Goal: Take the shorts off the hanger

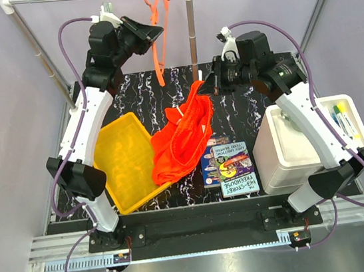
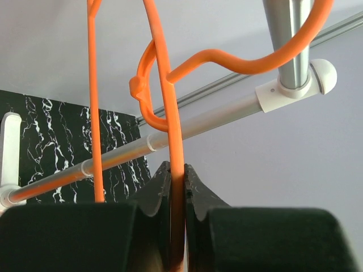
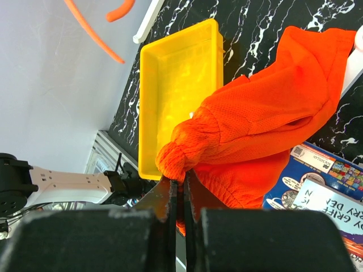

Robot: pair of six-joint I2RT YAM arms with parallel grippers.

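Though limp, shorts (image 1: 184,141) between right jaws

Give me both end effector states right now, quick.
Left end effector: closed, clamped on the hanger.
Right end effector: closed, pinching the shorts.

- A black, white-veined desk (image 1: 240,118) is carrying everything.
- A yellow tray (image 1: 123,158) is lying askew on its left side.
- Two overlapping books (image 1: 229,163) are lying flat near the front.
- A white box (image 1: 284,149) is sitting on the right.
- The shorts (image 1: 186,139) are trailing their lower end over the tray's right rim.
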